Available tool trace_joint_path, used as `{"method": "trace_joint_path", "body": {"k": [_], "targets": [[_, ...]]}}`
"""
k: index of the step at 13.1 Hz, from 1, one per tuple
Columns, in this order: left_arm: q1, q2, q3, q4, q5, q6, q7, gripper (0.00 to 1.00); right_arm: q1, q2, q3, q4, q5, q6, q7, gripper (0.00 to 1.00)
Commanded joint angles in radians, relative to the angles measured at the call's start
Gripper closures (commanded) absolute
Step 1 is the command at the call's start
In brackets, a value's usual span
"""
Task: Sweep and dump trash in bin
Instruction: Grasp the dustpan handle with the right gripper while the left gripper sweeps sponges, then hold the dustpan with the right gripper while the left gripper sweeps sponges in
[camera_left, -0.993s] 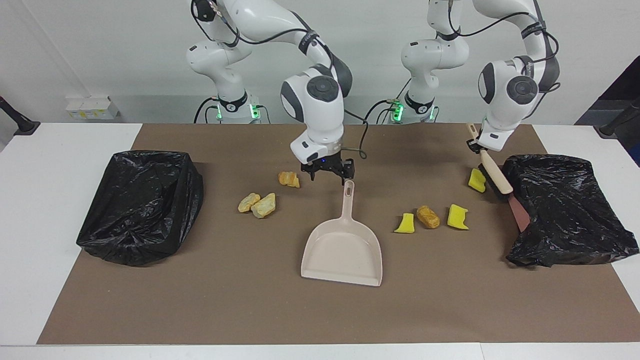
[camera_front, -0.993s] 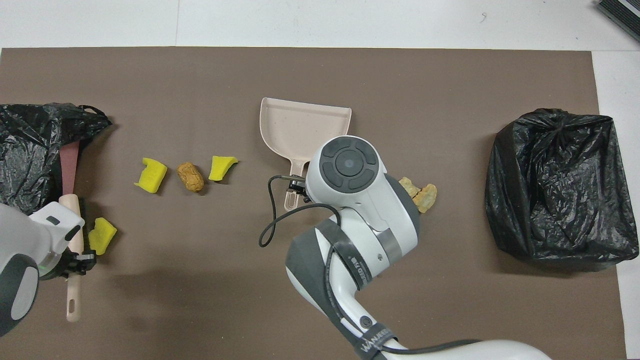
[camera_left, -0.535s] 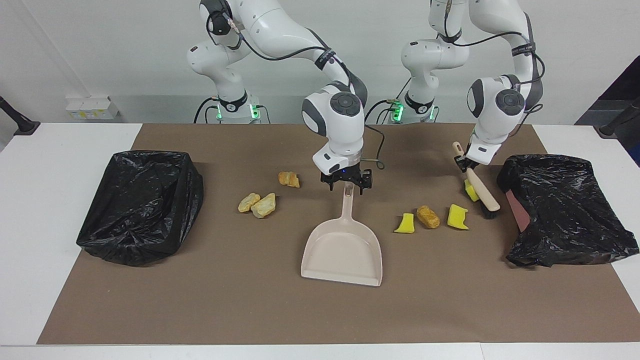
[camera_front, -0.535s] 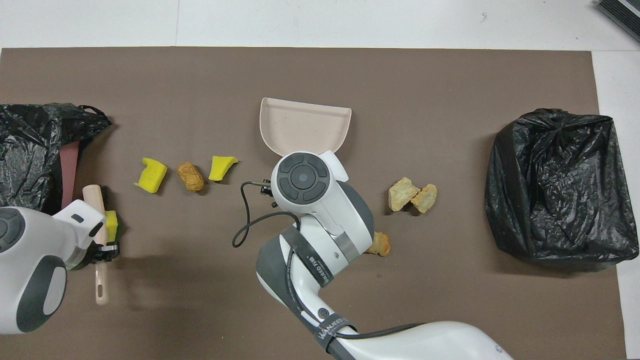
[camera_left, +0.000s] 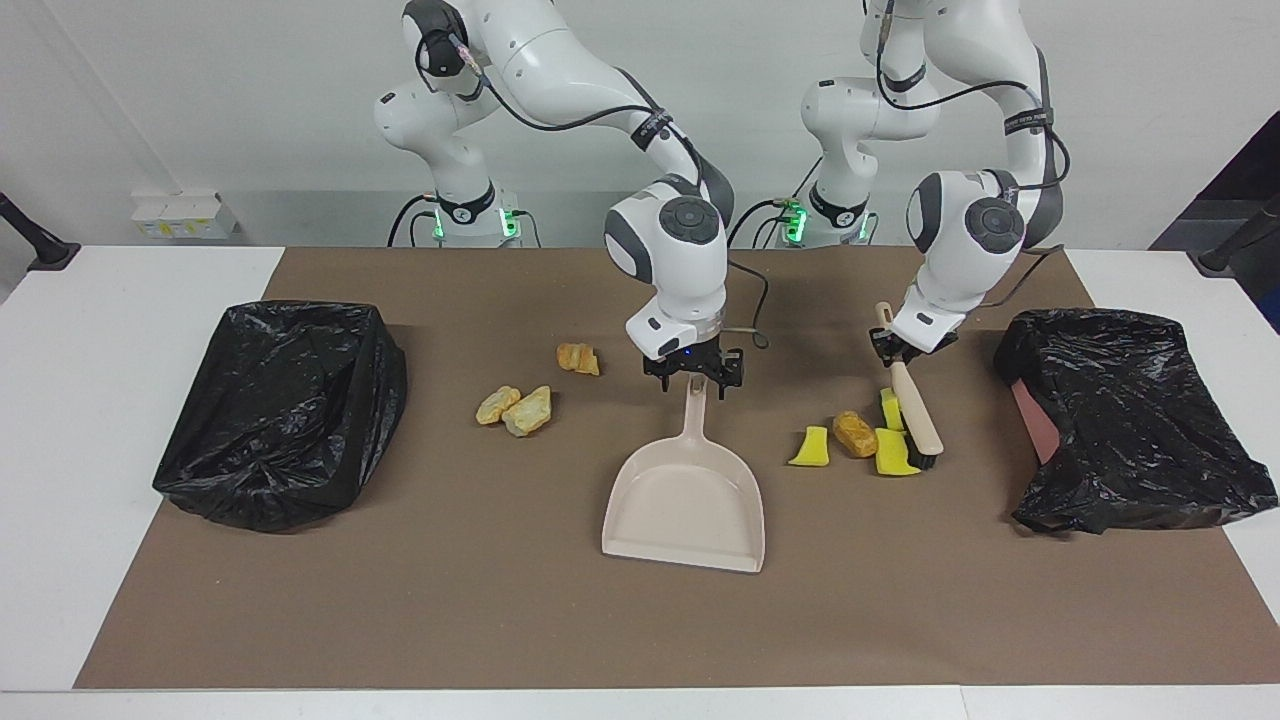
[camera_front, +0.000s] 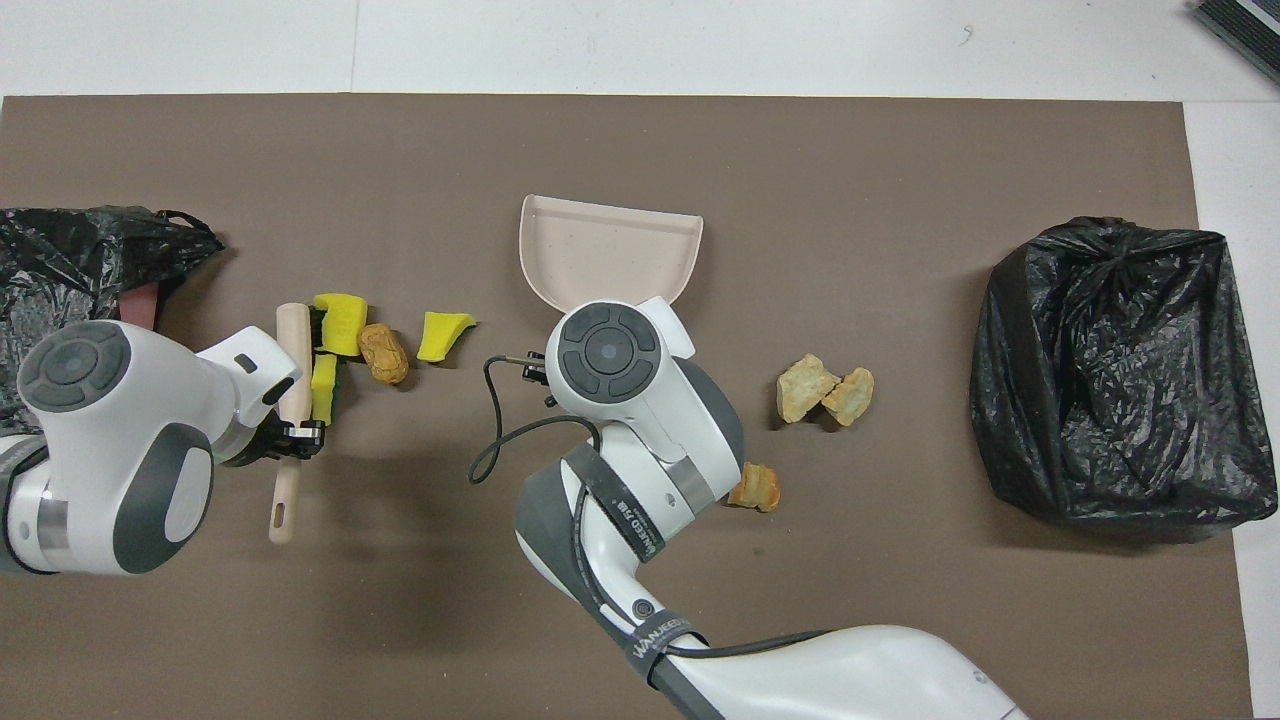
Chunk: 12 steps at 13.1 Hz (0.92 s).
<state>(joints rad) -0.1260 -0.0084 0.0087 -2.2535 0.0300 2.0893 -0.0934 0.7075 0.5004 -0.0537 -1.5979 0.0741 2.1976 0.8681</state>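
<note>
Facing view: brush (camera_left: 918, 413) is gripped by left claw (camera_left: 905, 347), bristles against yellow sponge pieces (camera_left: 886, 450) | right claw (camera_left: 693, 372) is spread around dustpan (camera_left: 686, 500) handle.

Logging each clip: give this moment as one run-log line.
left gripper: shut on brush, bristles against yellow sponge pieces | right gripper: at dustpan handle, grip unclear | bin bags: no trash seen inside

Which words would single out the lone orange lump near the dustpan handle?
Start at the beige plastic dustpan in the middle of the brown mat. From its handle, look toward the right arm's end: the small crusty orange bread-like lump lies alone, nearer the robots than the pair of paler tan lumps that touch each other.
</note>
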Motion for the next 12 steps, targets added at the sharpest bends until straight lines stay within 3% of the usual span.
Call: {"method": "trace_joint_path", "body": {"k": [1,7,12], "targets": [[0.009,0.035,0.017,0.124,-0.021,-0.103,0.066,1.0,-0.01,0.004,0.005,0.006,0.009,0.011,-0.026,1.0],[0.115,0.047,0.019,0.132,-0.021,-0.032,0.201,1.0,-0.017,-0.031,0.005,0.003,-0.071,-0.01,-0.046,1.0],[0.091,0.119,0.014,0.127,-0.025,0.032,0.193,1.0,-0.057,-0.175,0.012,-0.092,-0.059,-0.045,-0.51,1.0]]}}
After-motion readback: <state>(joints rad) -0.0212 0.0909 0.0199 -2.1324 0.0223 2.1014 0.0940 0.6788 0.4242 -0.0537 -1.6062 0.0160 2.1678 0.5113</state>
